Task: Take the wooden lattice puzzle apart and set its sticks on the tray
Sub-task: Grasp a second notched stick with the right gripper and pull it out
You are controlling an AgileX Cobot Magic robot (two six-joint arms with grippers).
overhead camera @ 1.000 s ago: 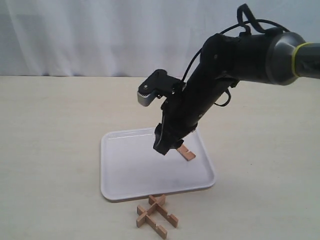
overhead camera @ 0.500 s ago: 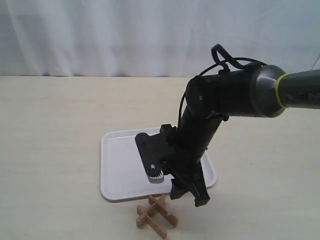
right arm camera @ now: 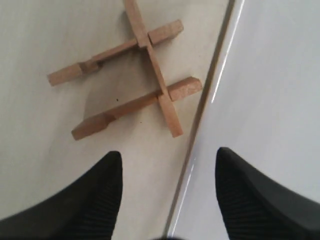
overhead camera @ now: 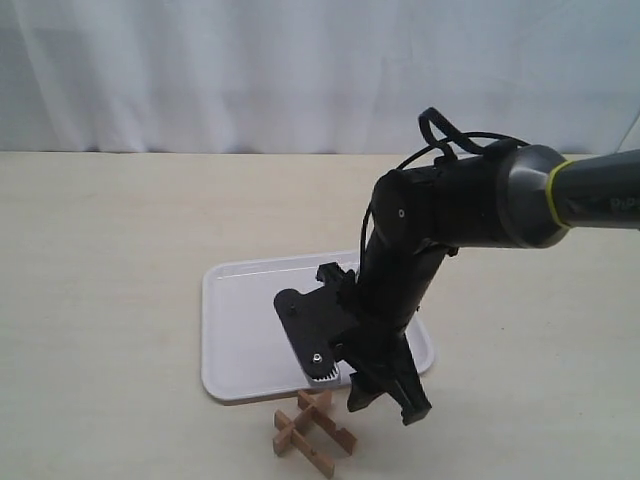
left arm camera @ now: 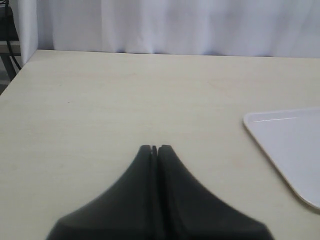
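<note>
The wooden lattice puzzle (overhead camera: 312, 432) lies on the table just in front of the tray's near rim. In the right wrist view the puzzle (right arm camera: 162, 95) shows three sticks, one long bar crossing two others. My right gripper (overhead camera: 385, 408) is open and hangs low over the tray's front edge, right of the puzzle and apart from it. Nothing is between the fingertips of the right gripper (right arm camera: 167, 155). The white tray (overhead camera: 240, 320) lies behind the puzzle, and the arm hides its right half. My left gripper (left arm camera: 155, 147) is shut and empty over bare table, far from the puzzle.
The tray's rim (right arm camera: 200, 130) runs between my right fingers in the right wrist view. A corner of the tray (left arm camera: 290, 145) shows in the left wrist view. A white curtain (overhead camera: 200, 70) closes off the back of the table.
My right arm has swung from above the tray's right part down to its front edge, beside the puzzle. The stick that lay on the tray is now hidden behind the arm.
</note>
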